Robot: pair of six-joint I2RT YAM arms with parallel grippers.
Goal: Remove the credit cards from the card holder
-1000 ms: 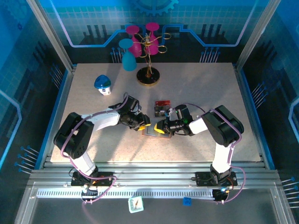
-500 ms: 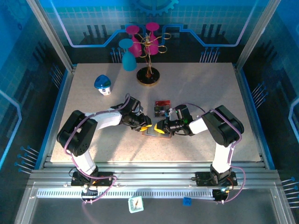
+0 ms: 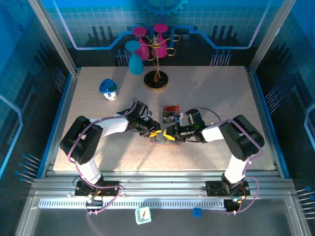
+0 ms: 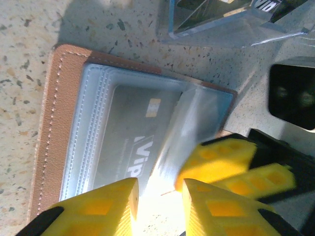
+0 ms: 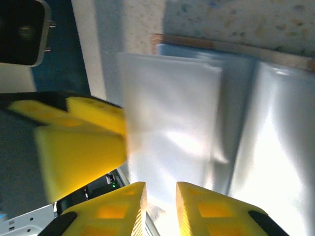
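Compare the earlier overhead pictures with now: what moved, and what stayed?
The left gripper slid right to meet the right gripper over the card holder; the right arm's elbow swung outward to the right. No grasp or release visible. The card holder, clear box and cup stand stayed put.

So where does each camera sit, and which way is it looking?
Top external: above and behind the arms, looking down at the table; both arms show, left end effector and right end effector together at the card holder.
Left wrist: on the left arm, facing down at the open card holder; own yellow fingers at bottom.
Right wrist: on the right arm, close over its clear sleeves; own fingers at bottom.
Shared: both wrist views show the card holder.
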